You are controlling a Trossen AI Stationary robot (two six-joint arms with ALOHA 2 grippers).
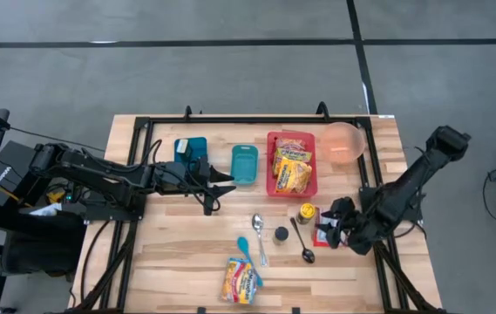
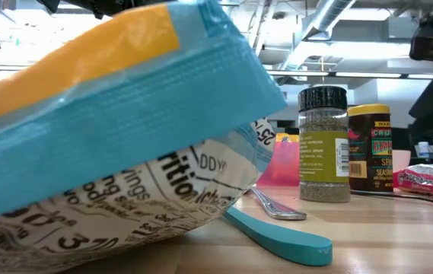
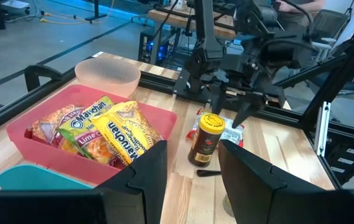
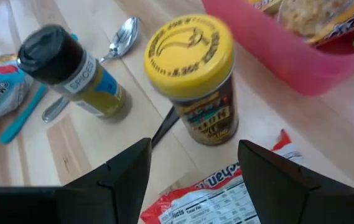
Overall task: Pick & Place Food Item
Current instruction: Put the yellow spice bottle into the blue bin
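Observation:
A red and white food packet (image 4: 211, 193) lies flat on the table at the right, next to a yellow-lidded spice jar (image 4: 192, 81). My right gripper (image 4: 194, 149) slants down over this packet (image 1: 322, 234), open, a finger on either side of the packet's near end; I cannot tell whether it touches. A red bin (image 1: 271, 166) farther back holds ramen packets (image 3: 124, 127). Another food packet (image 1: 241, 281) lies near the front edge. My left gripper (image 3: 192, 168) hangs open and empty at centre-left (image 1: 221, 185).
A black-lidded spice jar (image 1: 280, 234), a metal spoon, a black spoon and a teal-handled utensil (image 2: 277, 236) lie mid-table. Two teal containers (image 1: 192, 150) (image 1: 245, 163) and a pink bowl (image 1: 345, 142) stand along the back. Black frame rails edge the table.

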